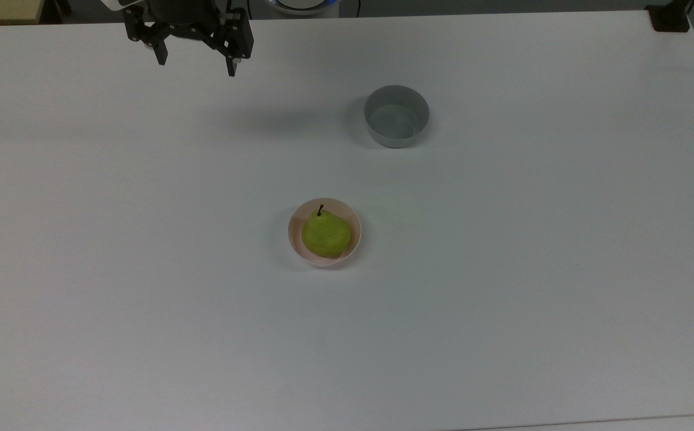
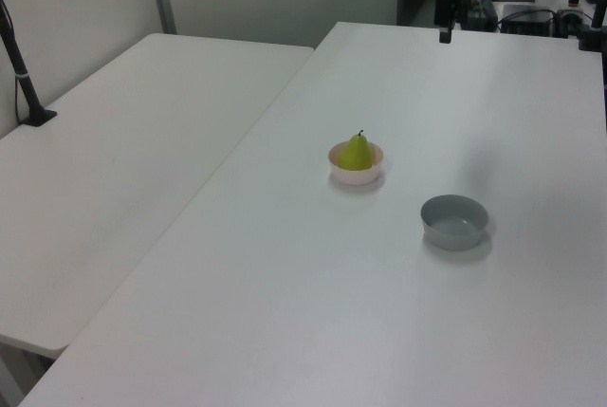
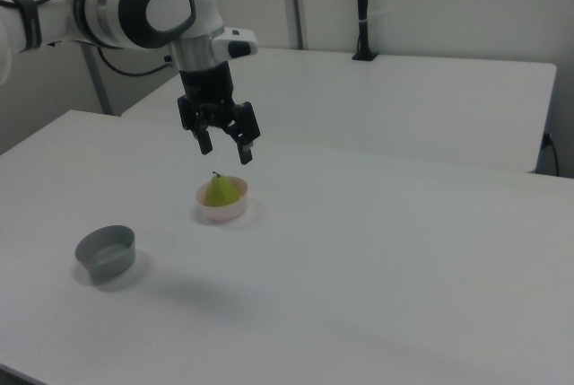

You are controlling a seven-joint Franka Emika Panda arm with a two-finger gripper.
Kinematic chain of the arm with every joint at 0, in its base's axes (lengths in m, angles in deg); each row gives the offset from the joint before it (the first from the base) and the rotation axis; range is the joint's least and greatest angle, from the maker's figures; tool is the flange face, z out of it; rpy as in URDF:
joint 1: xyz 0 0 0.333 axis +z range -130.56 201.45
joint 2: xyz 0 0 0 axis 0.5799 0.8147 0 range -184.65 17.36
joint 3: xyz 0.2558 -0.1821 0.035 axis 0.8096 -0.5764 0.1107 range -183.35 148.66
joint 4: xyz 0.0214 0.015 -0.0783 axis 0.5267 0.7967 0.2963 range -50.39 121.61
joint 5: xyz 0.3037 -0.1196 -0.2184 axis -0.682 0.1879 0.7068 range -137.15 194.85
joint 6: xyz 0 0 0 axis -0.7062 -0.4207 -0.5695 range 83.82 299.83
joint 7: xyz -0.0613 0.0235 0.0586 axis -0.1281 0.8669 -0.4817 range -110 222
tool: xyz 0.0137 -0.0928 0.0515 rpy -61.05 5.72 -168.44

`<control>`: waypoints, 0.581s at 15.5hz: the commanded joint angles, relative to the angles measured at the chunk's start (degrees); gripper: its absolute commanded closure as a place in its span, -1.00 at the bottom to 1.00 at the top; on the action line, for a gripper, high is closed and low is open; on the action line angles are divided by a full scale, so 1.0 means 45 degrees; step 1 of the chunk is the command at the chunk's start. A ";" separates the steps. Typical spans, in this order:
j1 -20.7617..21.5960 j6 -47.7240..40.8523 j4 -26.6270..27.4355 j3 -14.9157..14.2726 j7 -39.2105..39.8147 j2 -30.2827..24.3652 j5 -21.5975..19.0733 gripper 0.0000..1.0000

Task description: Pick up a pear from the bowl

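We see a table (image 1: 502,299) with a smooth, matt white top that looks like laminate, showing only soft shadows and no sharp reflections. The pear (image 1: 326,234) has a slightly dimpled yellow-green skin with a dull sheen, like moulded plastic, and a thin dark stem. The bowl (image 1: 295,239) around it looks like smooth pale pink plastic with a satin finish. The grey bowl (image 1: 396,133) has the same smooth plastic look, a little glossier inside. The gripper (image 3: 225,148) appears to be matt black metal or hard plastic, while the arm (image 3: 148,4) above it wears glossy white shells with dark grey joints
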 commanded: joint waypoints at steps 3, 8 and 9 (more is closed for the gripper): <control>-0.0088 -0.0605 0.0199 0.0079 0.0156 -0.0219 0.0144 -1.00; -0.0010 -0.0585 0.0180 0.0040 0.0175 -0.0199 0.0086 -1.00; -0.0010 -0.0566 0.0179 0.0020 0.0253 -0.0199 0.0086 -1.00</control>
